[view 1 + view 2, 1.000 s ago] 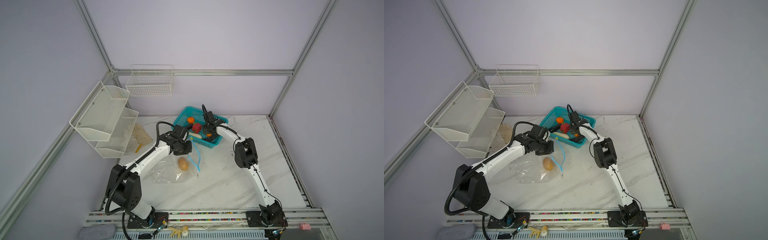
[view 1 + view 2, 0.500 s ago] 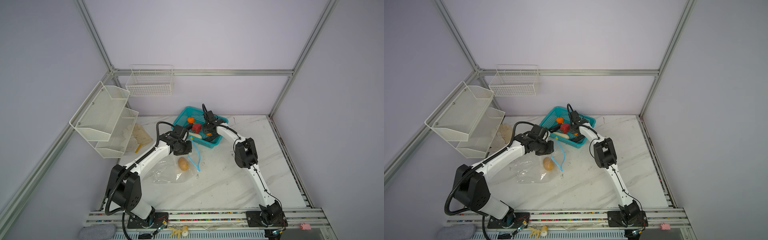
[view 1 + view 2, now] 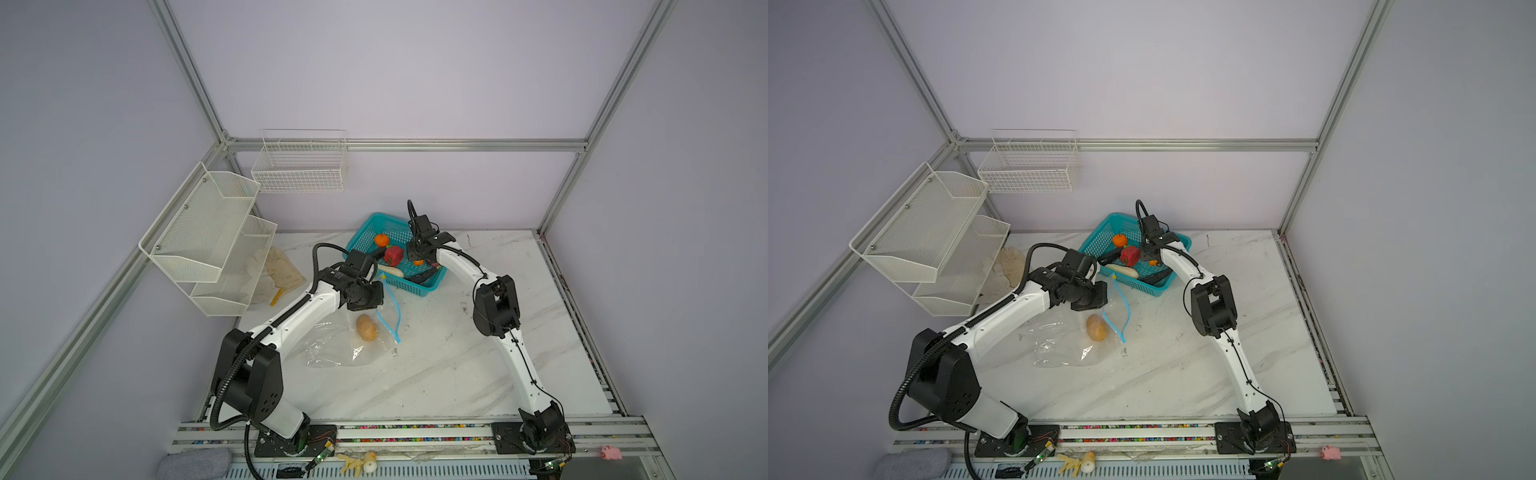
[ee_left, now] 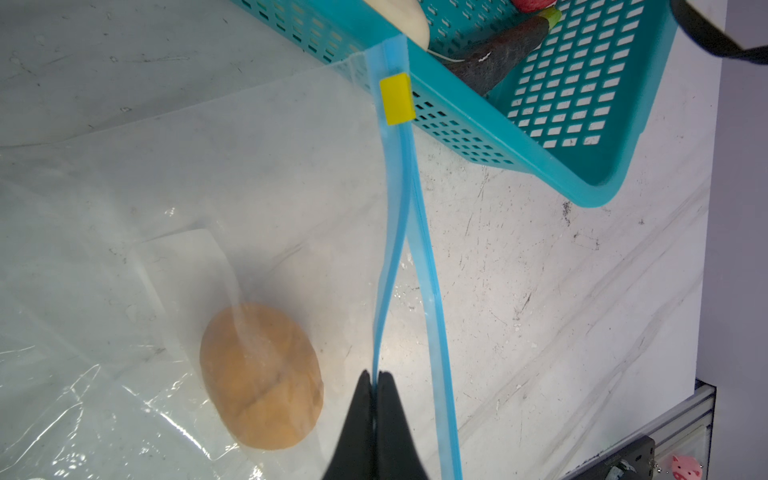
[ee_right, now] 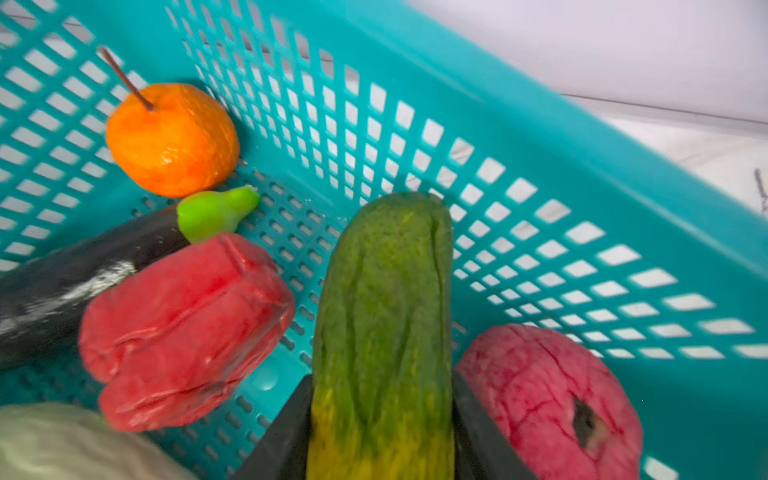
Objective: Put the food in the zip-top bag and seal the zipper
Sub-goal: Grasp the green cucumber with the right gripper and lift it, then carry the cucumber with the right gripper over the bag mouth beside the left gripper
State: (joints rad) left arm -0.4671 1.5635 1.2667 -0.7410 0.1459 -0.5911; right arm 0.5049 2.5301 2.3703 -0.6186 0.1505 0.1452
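**Left wrist view.** The left pincer (image 4: pixel 377 376) is closed, its black tips pinching one lip of the zipper (image 4: pixel 397 199). The other lip runs free beside it, so the mouth gapes there. A yellow slider (image 4: pixel 397 99) sits at the strip's far end, against the wall of the teal basket (image 4: pixel 582 183). The zip-top bag (image 4: pixel 166 187) lies on the bench (image 4: pixel 540 311), all but its raised mouth. A yellow-orange piece (image 4: pixel 261 376) shows through its film, just beside the tips. The frame cuts off most of the basket. Only an edge of a white piece (image 4: pixel 407 16), an edge of a red one and part of a dark tapered piece (image 4: pixel 498 54) appear in it.

**Right wrist view.** The right pincer (image 5: pixel 382 407) grips a green piece (image 5: pixel 382 299) between its two dark fingers, inside the basket. The piece's yellowing end is cut off by the frame, and whether it rests on the basket floor cannot be told. Around it lie an orange piece (image 5: pixel 172 139), a red piece (image 5: pixel 183 328), a dark purple piece (image 5: pixel 83 270) with a green cap, and a pink piece (image 5: pixel 548 399). A pale shape in the corner is blurred and mostly out of frame.

**Top views.** In both top views most of the bag (image 3: pixel 332 345) lies on the bench in front of the basket (image 3: pixel 1158 291), its blue strip turned toward the basket. The left pincer's tips are hidden under their wrist housing. The right pincer reaches down into the basket, where its fingers and the green piece are too small to make out.
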